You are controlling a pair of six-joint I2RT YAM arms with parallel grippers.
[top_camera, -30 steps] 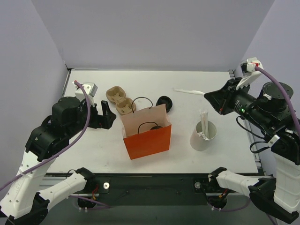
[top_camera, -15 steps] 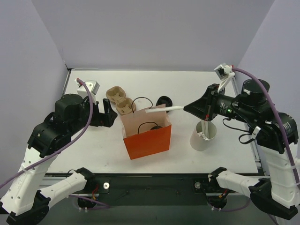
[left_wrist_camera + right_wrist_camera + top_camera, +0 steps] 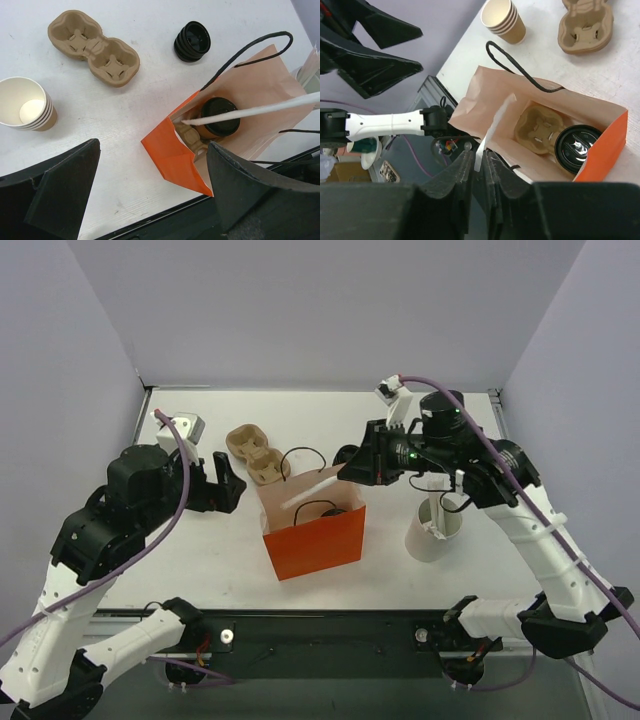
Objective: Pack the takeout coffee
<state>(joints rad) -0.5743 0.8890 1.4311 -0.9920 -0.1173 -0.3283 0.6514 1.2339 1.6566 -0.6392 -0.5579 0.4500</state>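
Observation:
The takeout coffee, a brown cup with a black lid point(image 3: 220, 116), stands inside the open orange bag point(image 3: 315, 540), in a cardboard carrier point(image 3: 537, 131). Its lid also shows in the right wrist view point(image 3: 579, 148). My right gripper point(image 3: 350, 468) is shut on a white wrapped straw point(image 3: 312, 490) just above the bag's far rim. The straw slants down over the bag's mouth, its tip near the carrier in the left wrist view point(image 3: 250, 112). My left gripper point(image 3: 228, 485) is open and empty, hovering left of the bag.
An empty two-cup cardboard carrier point(image 3: 255, 452) and a stack of black lids point(image 3: 350, 455) lie behind the bag. A stack of paper cups point(image 3: 25, 102) stands at the left. A white cylinder cup holding straws point(image 3: 435, 528) stands right of the bag.
My right arm has swung left from the table's far right, carrying the straw over the bag's mouth. The left arm has barely moved.

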